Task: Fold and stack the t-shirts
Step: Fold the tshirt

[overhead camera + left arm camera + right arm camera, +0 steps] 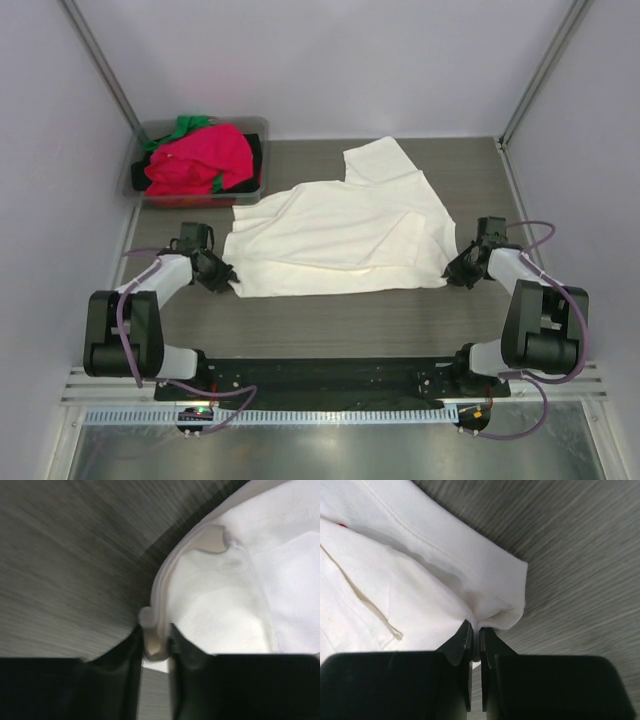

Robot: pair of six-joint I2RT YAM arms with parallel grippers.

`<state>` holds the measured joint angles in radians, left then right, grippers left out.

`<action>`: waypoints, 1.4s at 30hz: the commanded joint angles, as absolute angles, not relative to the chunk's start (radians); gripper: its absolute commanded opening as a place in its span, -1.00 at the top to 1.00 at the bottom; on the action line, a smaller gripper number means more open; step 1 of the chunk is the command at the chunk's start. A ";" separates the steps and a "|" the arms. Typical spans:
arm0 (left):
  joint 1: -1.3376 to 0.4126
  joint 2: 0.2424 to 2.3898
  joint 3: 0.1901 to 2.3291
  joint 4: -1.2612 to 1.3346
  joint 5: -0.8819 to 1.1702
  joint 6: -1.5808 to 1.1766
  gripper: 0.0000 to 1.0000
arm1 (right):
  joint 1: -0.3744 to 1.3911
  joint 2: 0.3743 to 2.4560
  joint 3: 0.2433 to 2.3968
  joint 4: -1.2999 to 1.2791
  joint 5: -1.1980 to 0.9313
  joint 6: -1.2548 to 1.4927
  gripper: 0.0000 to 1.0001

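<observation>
A large cream-white t-shirt (340, 225) lies spread and partly folded on the table. My left gripper (226, 276) is at its near left corner, jaws closing on a bunched hem (154, 630) of the cream-white t-shirt (235, 595). My right gripper (452, 270) is at the near right corner, jaws pinched shut on the edge of the cream-white t-shirt (445, 580), whose corner (512, 612) puckers above the fingers. More t-shirts, bright pink-red (200, 160) and green (185, 127), lie heaped in the bin.
A grey plastic bin (255, 190) stands at the back left against the left wall. Dark wood-grain table (350, 320) runs between the shirt and the arm bases. Walls enclose the left, back and right sides.
</observation>
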<state>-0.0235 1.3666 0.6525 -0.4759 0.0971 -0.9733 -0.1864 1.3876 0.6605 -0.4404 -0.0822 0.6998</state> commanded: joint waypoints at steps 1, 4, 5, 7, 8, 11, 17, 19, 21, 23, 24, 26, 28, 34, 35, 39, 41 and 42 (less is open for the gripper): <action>-0.021 1.456 0.624 -0.364 0.098 -0.988 0.63 | -0.187 1.437 0.673 -0.413 -0.083 0.673 0.85; -0.023 1.491 0.698 -0.383 0.141 -1.003 0.99 | -0.189 1.521 0.827 -0.487 -0.110 0.657 0.97; -0.029 1.494 0.777 -0.403 0.155 -1.000 1.00 | -0.187 1.538 0.875 -0.520 -0.118 0.650 0.98; -0.029 1.493 0.885 -0.492 0.154 -0.974 1.00 | -0.187 1.516 0.969 -0.595 -0.086 0.637 0.98; -0.028 1.459 0.988 -0.596 0.134 -0.960 1.00 | -0.187 1.426 1.048 -0.616 -0.059 0.626 0.98; -0.012 1.347 1.084 -0.725 0.069 -0.927 1.00 | -0.192 1.312 1.188 -0.710 0.052 0.603 0.98; -0.006 1.166 0.808 -0.744 0.104 -0.986 1.00 | -0.201 1.189 0.988 -0.805 0.039 0.627 0.98; -0.006 1.109 0.714 -0.697 0.126 -1.005 1.00 | -0.201 1.145 0.898 -0.779 0.020 0.660 0.98; -0.006 1.092 0.640 -0.706 0.132 -0.994 1.00 | -0.202 1.129 0.804 -0.775 0.026 0.702 0.98; -0.008 1.075 0.594 -0.730 0.123 -0.988 0.99 | -0.204 1.111 0.741 -0.782 0.028 0.727 0.98; -0.006 1.048 0.582 -0.735 0.123 -0.988 1.00 | -0.206 1.100 0.723 -0.785 0.034 0.738 0.98; -0.006 1.016 0.555 -0.752 0.120 -1.002 1.00 | -0.210 1.068 0.678 -0.790 0.038 0.775 0.98; -0.008 0.971 0.549 -0.765 0.126 -1.015 0.98 | -0.212 1.045 0.646 -0.802 0.041 0.807 0.98; -0.008 0.898 0.537 -0.830 0.144 -1.069 0.89 | -0.219 0.939 0.578 -0.863 0.051 0.867 0.89; -0.008 0.884 0.531 -0.839 0.144 -1.078 0.87 | -0.221 0.913 0.572 -0.867 0.040 0.870 0.65; -0.008 0.804 0.529 -0.917 0.159 -1.104 0.10 | -0.219 0.833 0.572 -0.916 0.035 0.893 -0.99; -0.008 0.746 0.543 -0.949 0.187 -1.111 -0.41 | -0.219 0.813 0.604 -0.945 0.067 0.885 -0.99; -0.008 0.723 0.552 -0.971 0.193 -1.106 -0.73 | -0.219 0.796 0.620 -0.965 0.086 0.871 -0.99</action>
<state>-0.0128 0.7834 0.5304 -0.8864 0.1490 -1.0821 -0.2157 0.8371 0.5701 -0.9005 0.0345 0.8631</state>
